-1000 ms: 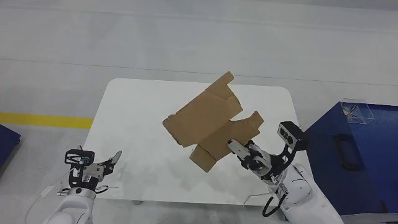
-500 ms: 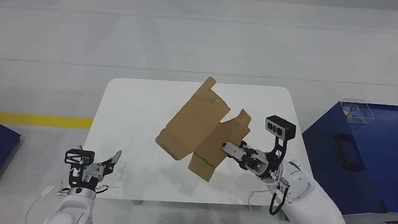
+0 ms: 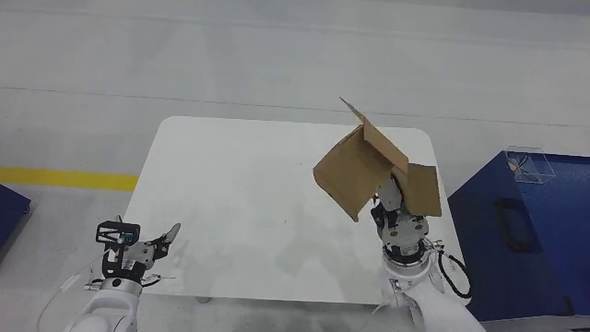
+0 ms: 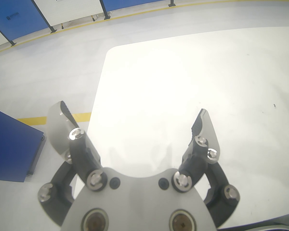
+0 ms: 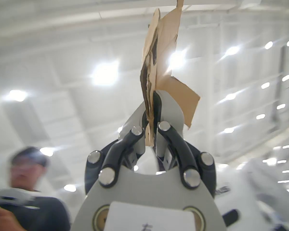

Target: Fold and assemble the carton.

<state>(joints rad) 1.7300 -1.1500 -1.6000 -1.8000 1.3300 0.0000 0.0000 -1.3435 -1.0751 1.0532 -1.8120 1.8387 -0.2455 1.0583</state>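
Right fingers [image 5: 169, 111] are clenched on the carton [image 5: 162, 49], pinching its lower edge between both pads. In the right wrist view the cardboard is edge-on and rises straight out past the fingertips. One flap is bent out to the side just beyond them.

Top view: right fingers [image 3: 389, 195] point up near the right edge of the surface [image 3: 240, 184]. The carton [image 3: 355, 168] stands above them, tilted and lifted off the surface. Its big panel spreads from the fingers toward the middle of the surface. A smaller flap sits on the other side of the fingers, toward the blue cabinet [image 3: 530, 231]. The carton is a partly opened flat sheet with creased flaps, not formed into a box.

Left fingers [image 4: 203, 126] are released and spread wide, with the white surface [image 4: 183, 73] ahead of and under them. A blue panel [image 4: 12, 150] sits off to one side of them, past the surface edge. In the top view the left fingers [image 3: 171, 233] sit at the near left corner of the surface, well apart from the carton and the right fingers.
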